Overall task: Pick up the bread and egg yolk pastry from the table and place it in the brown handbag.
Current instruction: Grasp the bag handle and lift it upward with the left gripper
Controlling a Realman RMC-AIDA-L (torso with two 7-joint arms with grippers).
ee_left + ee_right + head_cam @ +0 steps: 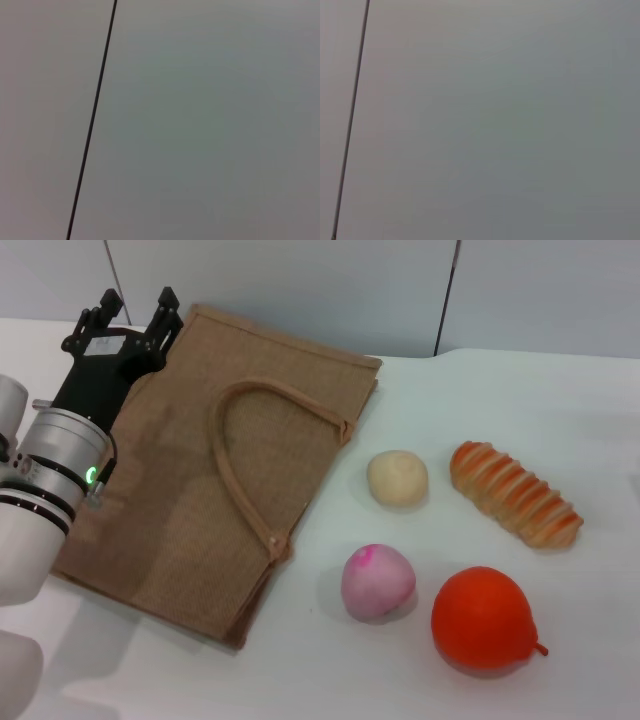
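White table (600, 420), seen from the head camera. The brown handbag (180, 490) lies flat on the table's left half, turned at a slant, its far right corner close to the table's back edge. One looped strap handle (232, 455) rests on top of the jute face, curving from the bag's right edge back to its lower right hem.

Right of the bag, four foods on bare tabletop. The egg yolk pastry (397, 478), pale and domed, sits just beside the bag's right edge, apart from it. The bread (514, 493), striped and long, lies to the pastry's right, angled with one end toward the back and the other toward the front right; a clear gap separates it from the pastry. Nearer the robot, a pink-topped pale ball (377, 581) sits in front of the pastry, and an orange-red round fruit (486, 619) sits in front of the bread. None of the four touch. Open table lies behind the pastry and bread, up to the back edge.

The left gripper (128, 320) hangs at the bag's far left corner, over its edge, with black fingers spread and nothing between them. The right gripper is out of sight.

Both wrist cameras show only a plain grey panel (210, 125) with one dark seam (94, 120).
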